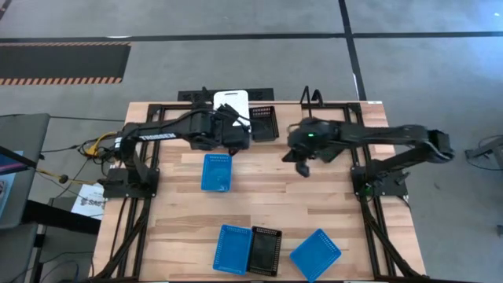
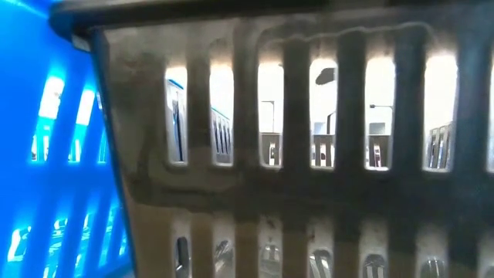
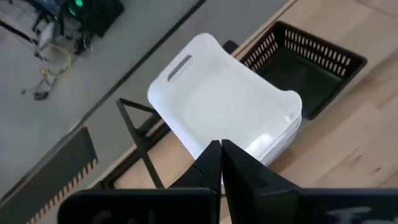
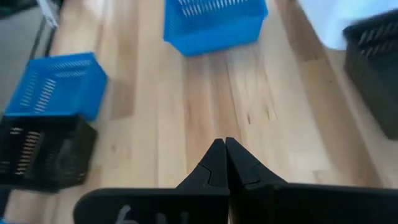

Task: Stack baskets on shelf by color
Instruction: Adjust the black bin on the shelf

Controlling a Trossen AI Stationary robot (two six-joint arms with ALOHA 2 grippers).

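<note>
A stack of white baskets [image 1: 231,102] [image 3: 224,106] stands on the wood at the table's far edge. A black basket [image 1: 263,122] [image 3: 305,62] sits beside it on the right. My left gripper [image 1: 238,130] [image 3: 221,152] is shut and holds nothing, above the white stack's near edge. My right gripper [image 1: 303,167] [image 4: 224,149] is shut and holds nothing, over bare wood right of the table's middle. A blue basket [image 1: 217,171] [image 4: 214,22] rests on its bottom mid-table.
Along the near edge lie a blue basket [image 1: 233,248] [image 4: 56,84], a black basket [image 1: 265,250] [image 4: 43,152] touching it, and another blue basket [image 1: 316,254] turned askew. The low view is blocked by the black basket [image 2: 309,154] and a blue one [image 2: 46,154]. Bare wood lies between the two rows.
</note>
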